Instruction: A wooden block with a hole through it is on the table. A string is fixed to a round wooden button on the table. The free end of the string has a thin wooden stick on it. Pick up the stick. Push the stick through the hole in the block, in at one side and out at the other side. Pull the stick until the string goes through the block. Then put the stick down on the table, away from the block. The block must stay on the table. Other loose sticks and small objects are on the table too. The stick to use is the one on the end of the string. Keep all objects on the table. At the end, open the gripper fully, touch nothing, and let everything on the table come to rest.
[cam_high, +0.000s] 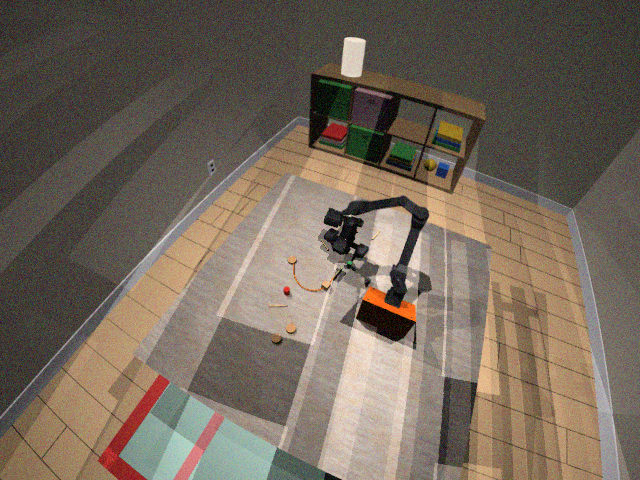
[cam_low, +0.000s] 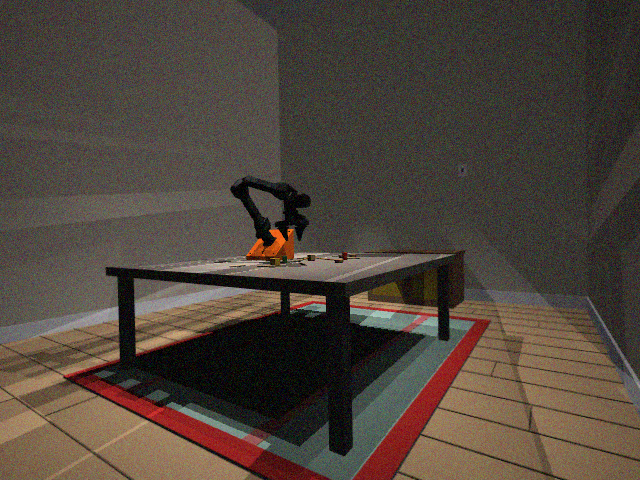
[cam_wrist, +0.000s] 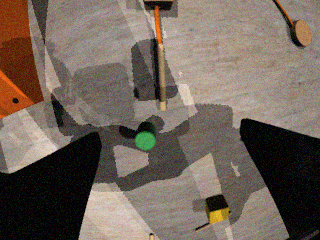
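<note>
The wooden block (cam_high: 325, 284) (cam_low: 311, 257) (cam_wrist: 158, 2) sits on the table, cut off at the wrist view's top edge. The orange string (cam_high: 303, 287) (cam_wrist: 158, 25) curves from the round button (cam_high: 292, 259) (cam_wrist: 301, 33) to one side of the block and comes out at the opposite side. The hole itself is not visible. Beyond the block, the thin stick (cam_wrist: 162, 77) on the string's end lies on the table, pointing away from the block. My gripper (cam_wrist: 172, 132) (cam_low: 292, 237) is wide open and empty, above the table past the stick's free end.
A green cylinder (cam_wrist: 145, 140) stands near the stick's free end, below the fingers. A yellow block (cam_wrist: 217, 212) (cam_low: 275, 261) is farther off. A red piece (cam_high: 286, 290), a loose stick (cam_high: 277, 305) and two discs (cam_high: 291, 328) (cam_high: 276, 338) lie elsewhere. Another stick (cam_high: 375, 235) lies behind the gripper.
</note>
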